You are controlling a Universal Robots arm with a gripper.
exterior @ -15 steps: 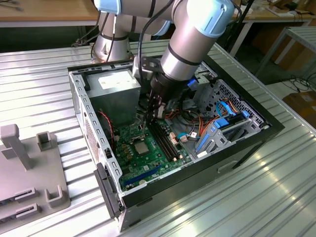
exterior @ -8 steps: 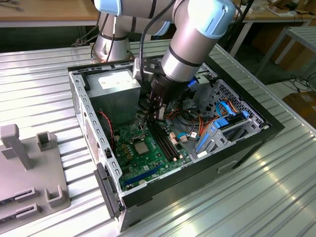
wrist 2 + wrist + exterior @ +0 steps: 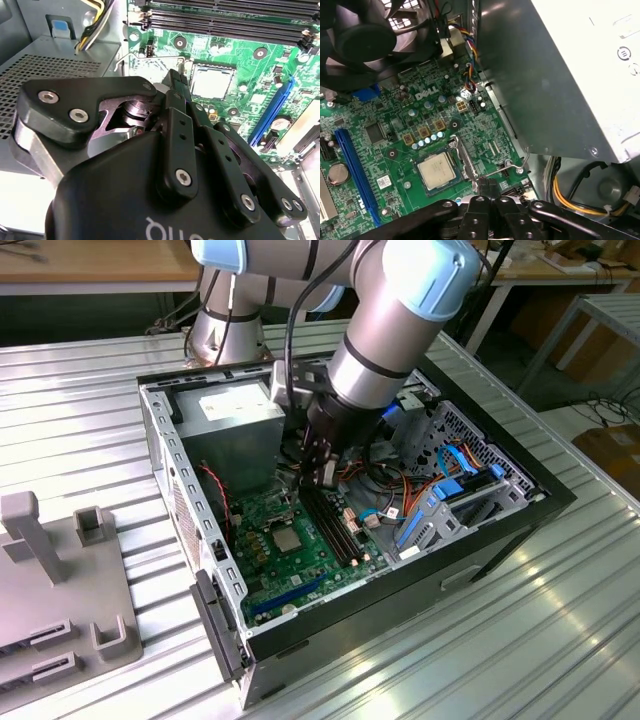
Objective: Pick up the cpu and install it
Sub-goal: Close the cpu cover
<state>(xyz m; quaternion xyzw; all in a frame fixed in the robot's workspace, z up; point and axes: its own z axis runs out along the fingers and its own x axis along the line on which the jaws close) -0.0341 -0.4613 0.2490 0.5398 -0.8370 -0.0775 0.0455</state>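
— Exterior view first: what is seen there?

— An open computer case (image 3: 190, 490) is seen lying on a ribbed metal table (image 3: 80, 420). The gripper (image 3: 318, 472) is reached down into the case, above the green motherboard (image 3: 300, 560). A grey tray (image 3: 60, 590) is laid on the table at the exterior view's left, well apart from the case.

— Where is the cpu found?

— The cpu (image 3: 287, 539) is seen lying flat in its socket on the motherboard. In the first wrist view the cpu (image 3: 436, 171) is shown as a pale silver square inside the dark socket frame (image 3: 462, 160). In the second wrist view the cpu (image 3: 212, 82) is seen just past the black fingers (image 3: 178, 100).

— Is anything held by the gripper?

— Nothing is seen held. In both wrist views the fingers are pressed close together, with almost no gap shown between them. The tips are placed near the socket's edge, beside the cpu and not on it.

— What else is seen close by?

— The long black memory slots (image 3: 225, 22) are seen beyond the cpu. A blue slot (image 3: 352, 170) is set near the socket. A black fan (image 3: 365, 40) and the grey power box (image 3: 555, 75) are seen in the first wrist view.
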